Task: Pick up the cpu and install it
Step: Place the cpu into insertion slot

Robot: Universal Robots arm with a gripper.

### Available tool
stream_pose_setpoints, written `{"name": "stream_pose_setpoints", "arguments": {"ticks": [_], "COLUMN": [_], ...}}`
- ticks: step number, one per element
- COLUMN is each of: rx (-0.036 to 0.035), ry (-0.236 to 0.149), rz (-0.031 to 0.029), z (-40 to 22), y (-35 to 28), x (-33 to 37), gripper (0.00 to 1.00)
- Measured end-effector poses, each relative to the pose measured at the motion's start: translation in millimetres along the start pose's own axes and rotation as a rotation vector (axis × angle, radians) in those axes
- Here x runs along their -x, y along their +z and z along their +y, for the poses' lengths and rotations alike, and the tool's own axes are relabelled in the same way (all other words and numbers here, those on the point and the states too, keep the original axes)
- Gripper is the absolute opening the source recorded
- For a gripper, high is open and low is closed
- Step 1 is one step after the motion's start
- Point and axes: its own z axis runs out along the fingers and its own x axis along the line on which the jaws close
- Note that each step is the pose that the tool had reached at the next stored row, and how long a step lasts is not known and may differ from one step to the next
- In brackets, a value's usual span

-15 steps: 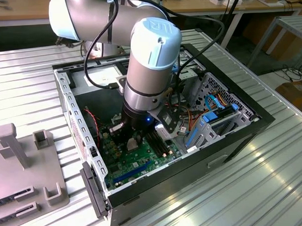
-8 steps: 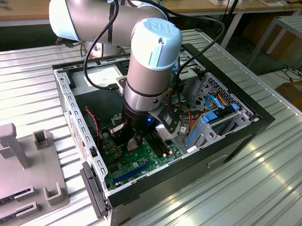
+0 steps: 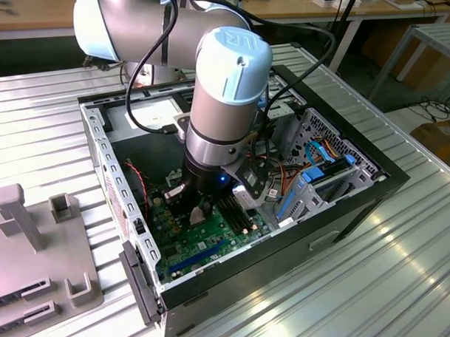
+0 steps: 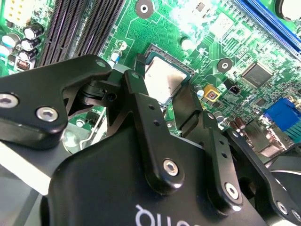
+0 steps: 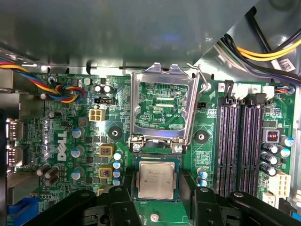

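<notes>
Cpu (image 5: pixel 156 178) lies face up inside the socket (image 5: pixel 156 159), between the end effector's fingers (image 5: pixel 123 195), and the main hazards, I judge, start there. Inside the open computer case (image 3: pixel 287 248) on the counter (image 3: pixel 362 297), the arm (image 3: pixel 226 87) reaches steeply down from above with its wrist near vertical. It stands close to the drive cage (image 3: pixel 331 139) and the blue cables (image 3: pixel 294 203), which a sideways shift could snag. On the motherboard (image 5: pixel 209 113) the load frame (image 5: pixel 136 103) stands hinged open, so it doesn't clamp the chip, and a nudge could skew it and bend socket pins. The end effector (image 4: pixel 163 89) hangs low over the board with its fingers closed, one against each opposite edge of the chip, gripping it. An uneven grip or a tilted rise could drag a corner out of its seat.
</notes>
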Motion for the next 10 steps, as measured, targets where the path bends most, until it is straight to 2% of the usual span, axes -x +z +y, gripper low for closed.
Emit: {"name": "stream_pose_setpoints", "arguments": {"ticks": [2,10], "rx": [0.0004,0.0004], "ry": [0.017,0.017], "rz": [-0.0002,0.0012], "z": [0.1,0.1], "y": [-0.9,-11.3], "x": [0.4,0.1], "gripper": [0.51,0.51]}}
